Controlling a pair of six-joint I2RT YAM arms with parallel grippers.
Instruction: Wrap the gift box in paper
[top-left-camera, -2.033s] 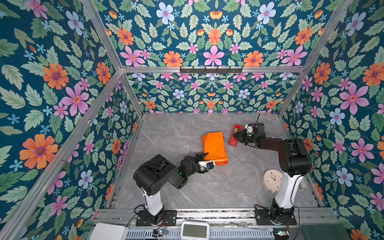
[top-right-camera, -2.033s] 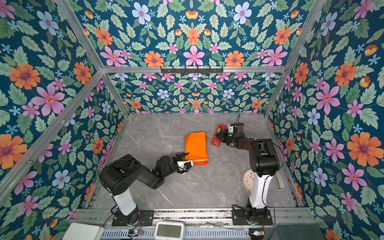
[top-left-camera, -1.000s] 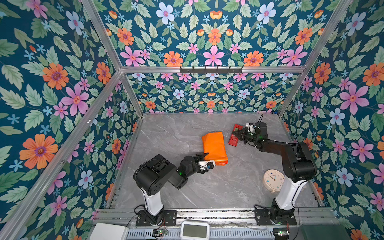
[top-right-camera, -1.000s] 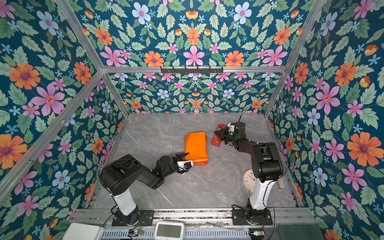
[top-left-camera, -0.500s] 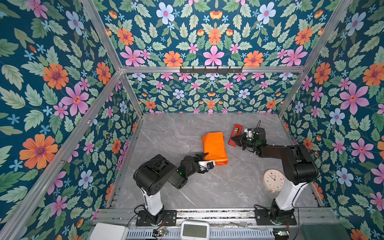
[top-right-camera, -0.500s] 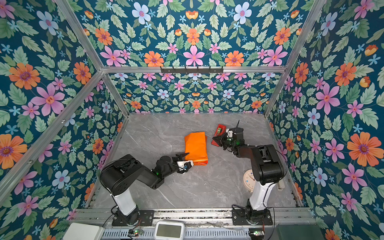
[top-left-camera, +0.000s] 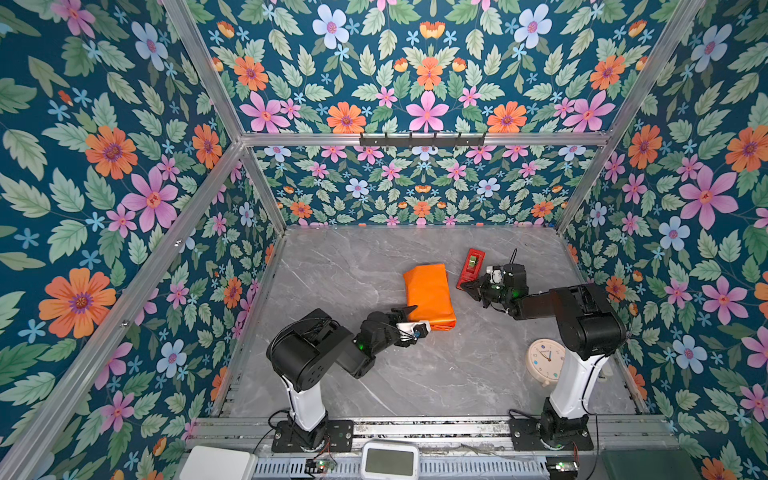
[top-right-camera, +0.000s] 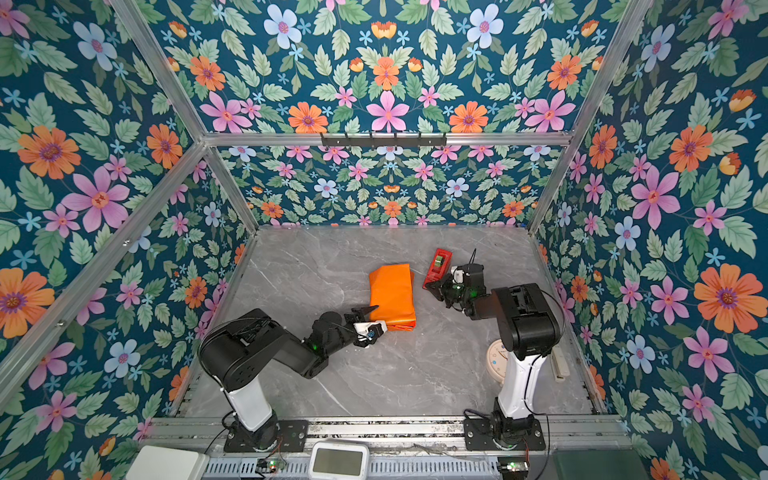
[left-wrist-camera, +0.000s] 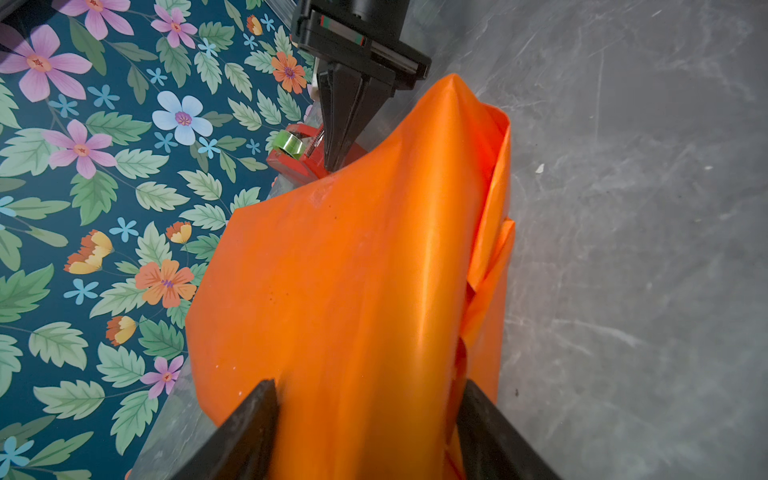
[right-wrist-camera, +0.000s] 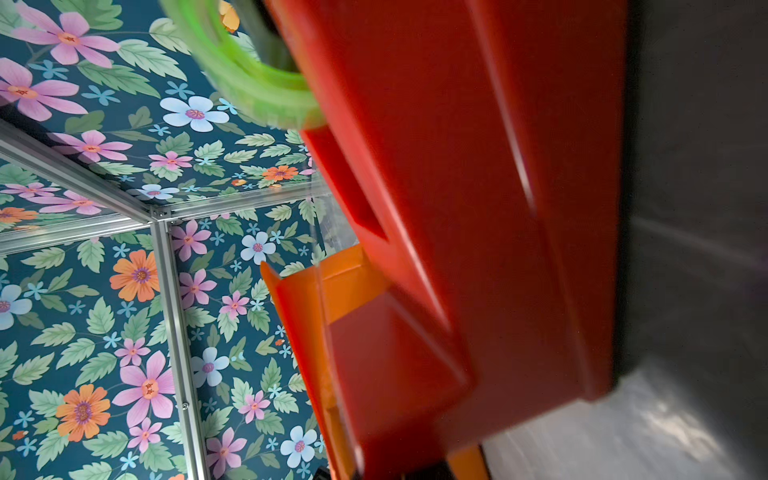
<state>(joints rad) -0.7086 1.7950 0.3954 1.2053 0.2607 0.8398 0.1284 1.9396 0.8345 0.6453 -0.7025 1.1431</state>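
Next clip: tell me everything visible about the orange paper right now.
The paper shows only its glossy orange face, folded into a rectangular parcel lying flat on the table, long axis running away from the robot. Loose layered edges gape at the near short end. No box shows. The left pincer straddles its near end, fingers against both sides. The red dispenser beside it lies apart.

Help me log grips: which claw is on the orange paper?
The left claw, jaws part open around the paper at its end; the right claw is shut at the red tape dispenser.

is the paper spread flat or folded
Folded: the paper is a compact orange bundle, its layers overlapping at one edge.
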